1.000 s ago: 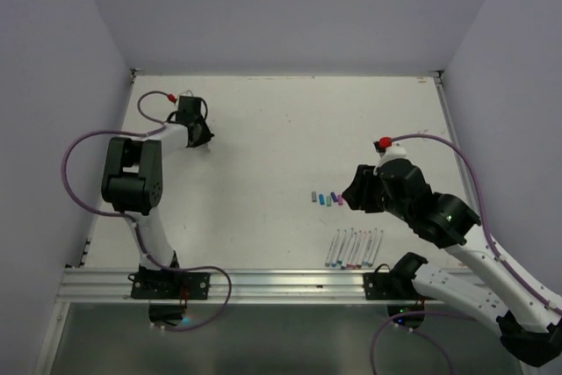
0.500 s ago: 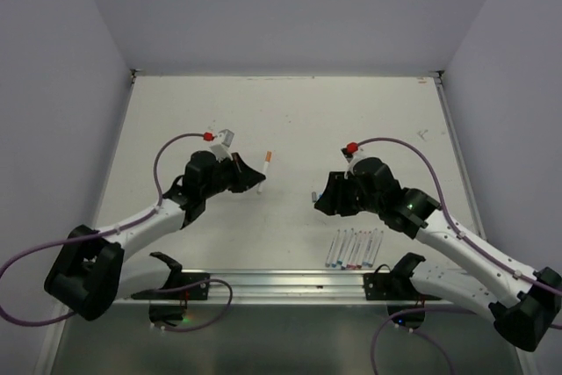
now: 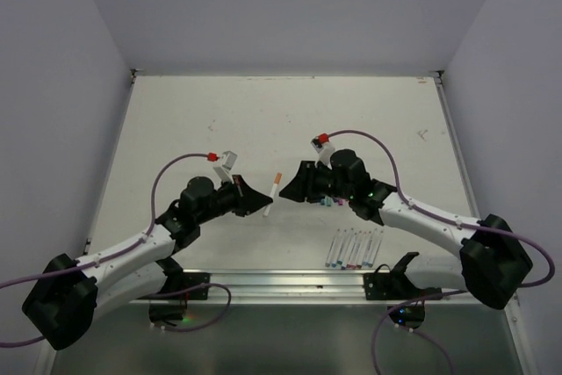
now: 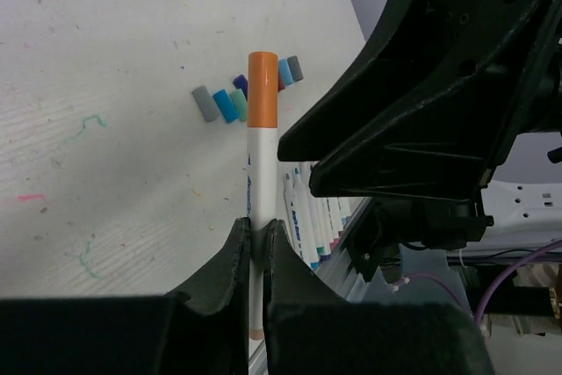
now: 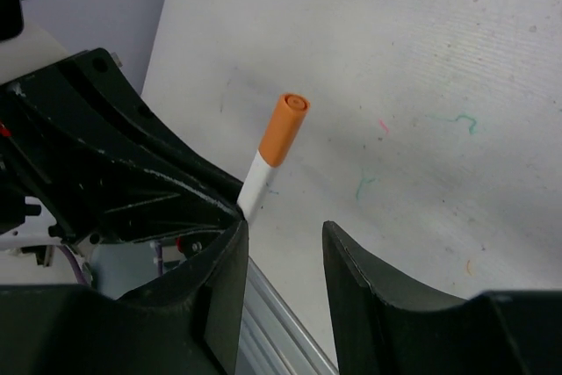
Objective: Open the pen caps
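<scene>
Now, nearest the rail, the row of pens (image 3: 354,249) lies side by side on the table (image 3: 219,120), unmoved over the last second; their coloured tips look bare, so they are probably done.

Just beyond them, both arms have swung in to meet at mid-table. A second ago the left arm was folded away at the far left and the right one hung over the loose pen caps (image 4: 224,103). The left gripper (image 4: 257,234) has its jaws pressed onto the white barrel of one pen (image 4: 261,173), holding it raised off the table with its orange cap (image 5: 284,129) pointing up and toward the back. The right gripper (image 5: 283,243) faces that cap with its fingers spread and nothing between them; the cap sits just ahead of the tips, not yet inside. The handover pose looks set, and the next step is likely closing on the cap and pulling it off.

Behind the right arm, the loose caps rest in a short line, partly hidden from above.

No tray or box shows; pens and caps lie bare on the table.
</scene>
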Motion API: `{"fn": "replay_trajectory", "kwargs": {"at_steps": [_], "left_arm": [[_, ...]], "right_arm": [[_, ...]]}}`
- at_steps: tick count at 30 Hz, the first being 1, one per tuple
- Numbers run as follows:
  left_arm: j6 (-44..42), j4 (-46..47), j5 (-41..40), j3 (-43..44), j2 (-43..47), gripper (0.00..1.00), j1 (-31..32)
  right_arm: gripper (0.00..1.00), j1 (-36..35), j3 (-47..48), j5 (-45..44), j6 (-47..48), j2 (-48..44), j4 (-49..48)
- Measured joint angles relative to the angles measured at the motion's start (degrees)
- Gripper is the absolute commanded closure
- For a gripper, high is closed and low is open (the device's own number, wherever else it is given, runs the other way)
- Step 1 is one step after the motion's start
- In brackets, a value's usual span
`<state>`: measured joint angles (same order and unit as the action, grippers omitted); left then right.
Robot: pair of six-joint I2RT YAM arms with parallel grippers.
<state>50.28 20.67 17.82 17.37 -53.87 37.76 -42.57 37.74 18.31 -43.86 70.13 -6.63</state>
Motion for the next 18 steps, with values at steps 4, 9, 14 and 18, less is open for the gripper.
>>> {"fn": "replay_trajectory", "kwargs": {"at_steps": [4, 9, 14, 18], "left_arm": [[0.28, -0.07, -0.42, 0.00, 0.02, 1.00, 0.87], [0.76, -0.13, -1.05, 0.00, 0.02, 1.00, 2.12], [1.18, -0.20, -1.57, 0.00, 0.07, 1.00, 2.82], [1.18, -0.72, -2.03, 0.00, 0.31, 1.00, 2.93]], "right_arm": [[0.56, 0.04, 0.00, 0.31, -1.16, 2.64, -4.98], [0.55, 0.04, 0.00, 0.28, -1.79, 4.13, -8.96], [0.56, 0.04, 0.00, 0.15, -2.27, 6.99, -11.10], [0.56, 0.09, 0.07, 0.04, -2.62, 8.66, -12.15]]}}
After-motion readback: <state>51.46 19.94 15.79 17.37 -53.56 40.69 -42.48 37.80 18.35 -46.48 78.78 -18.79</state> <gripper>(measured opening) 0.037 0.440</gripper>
